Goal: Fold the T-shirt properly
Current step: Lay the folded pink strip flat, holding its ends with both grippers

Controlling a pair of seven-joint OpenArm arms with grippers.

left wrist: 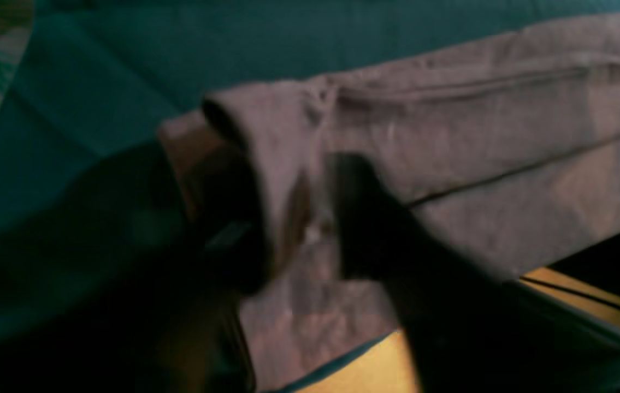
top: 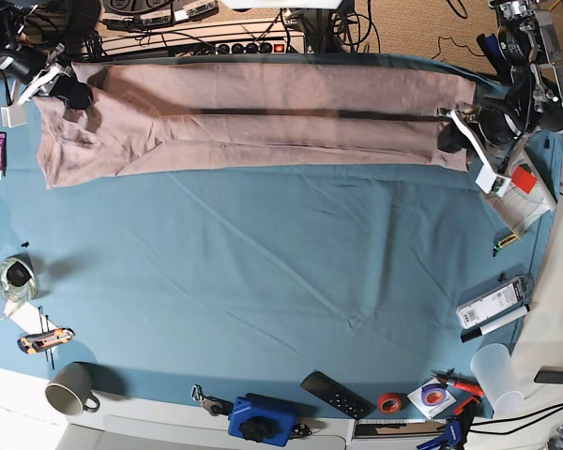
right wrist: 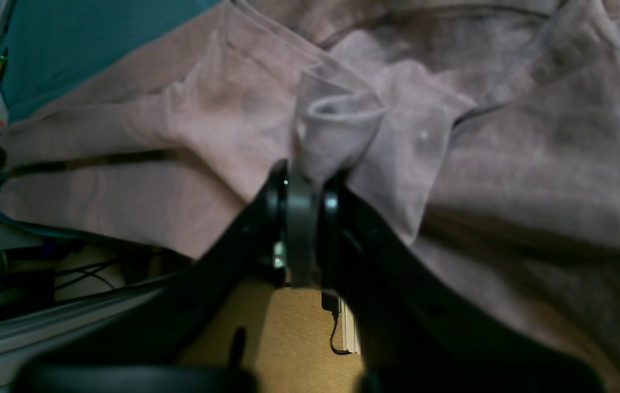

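**T-shirt lies as a long band across the far edge, one claw at each end**

T-shirt [top: 253,127] is folded lengthwise into a long, narrow band on the teal tabletop [top: 281,281], along its far edge. Its long axis runs left to right, and a dark crease line runs down the length of it.

The left claw [left wrist: 293,218] sits at the band's right end in the base view. Its wrist view is blurred, but the two dark fingers stand apart on either side of a hanging fold of cloth, so it reads as released, or just letting go, not clenched. The cloth still touches or drapes between the fingers; whether any of it is caught I cannot tell.

The right claw [right wrist: 301,185] sits at the band's left end. Its wrist view shows the fingertips close together with a puckered tuft of the shirt rising from between them, so it is grasping the fabric.

The relation that matters next: the shirt stretches away sideways from each claw toward the other, and neither arm is nearer its middle. My judgement is that the lengthwise folds are done and a crosswise fold remains, bringing one end over toward the other along that long axis. The right arm, holding cloth, looks better placed to lead it; the left would need to regrip first.
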